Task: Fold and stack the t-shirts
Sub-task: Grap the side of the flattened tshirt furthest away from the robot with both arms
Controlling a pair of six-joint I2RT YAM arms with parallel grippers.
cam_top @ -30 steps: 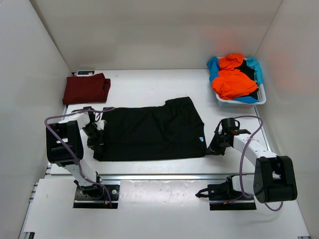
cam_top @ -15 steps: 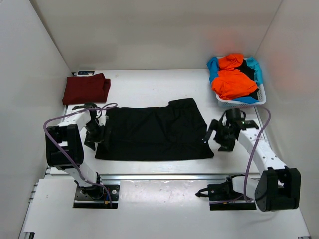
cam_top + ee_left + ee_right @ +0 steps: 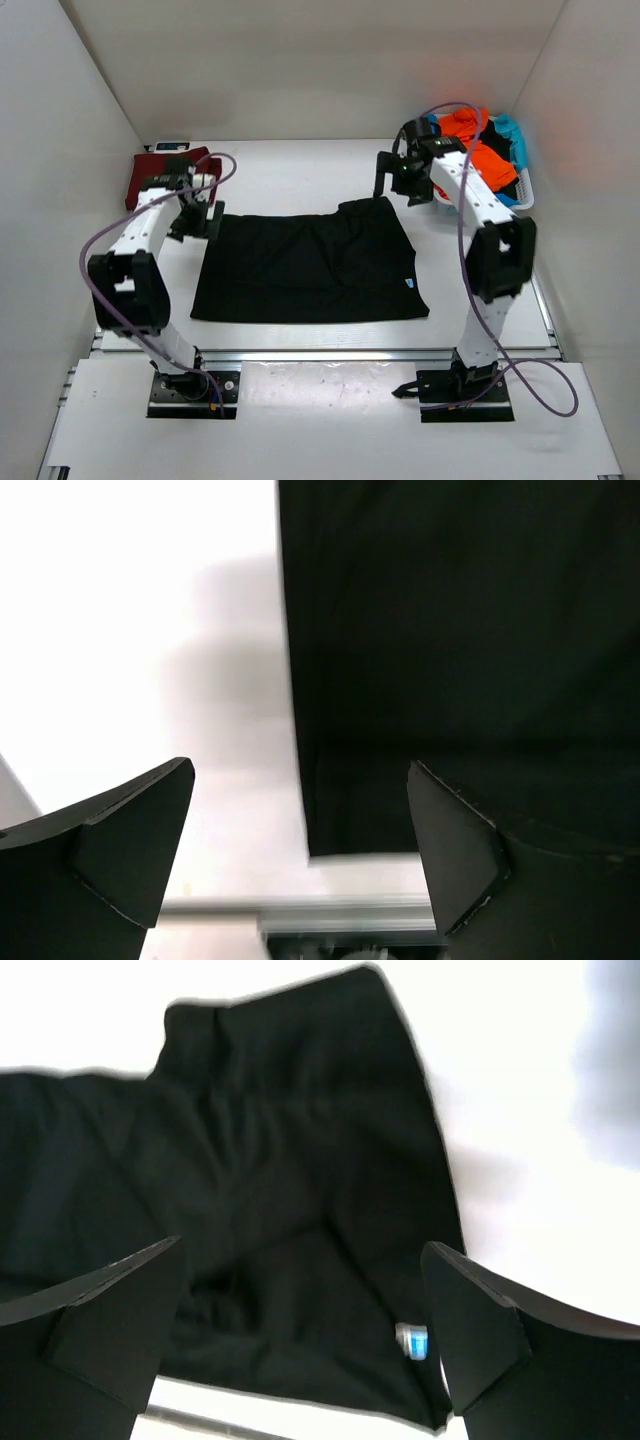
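Observation:
A black t-shirt (image 3: 310, 265) lies folded flat in the middle of the table. My left gripper (image 3: 195, 222) hovers open over its far left corner; in the left wrist view the gripper (image 3: 300, 850) has the black t-shirt (image 3: 450, 630) edge below it, nothing held. Above the far right corner my right gripper (image 3: 395, 182) stands open; the right wrist view shows this gripper (image 3: 300, 1330) empty above the black t-shirt (image 3: 280, 1190) and its blue label (image 3: 412, 1340). A folded dark red t-shirt (image 3: 147, 165) lies at the back left, partly behind my left arm.
A white lattice basket (image 3: 480, 208) at the back right holds a bright orange t-shirt (image 3: 465, 165), a light blue one (image 3: 428, 135) and some black cloth. White walls close in the left, back and right. A metal rail (image 3: 330, 352) runs along the near edge.
Both grippers opened and let go of the black t-shirt's near side corners. Both then rose and moved to its far corners. The shirt now lies flat.

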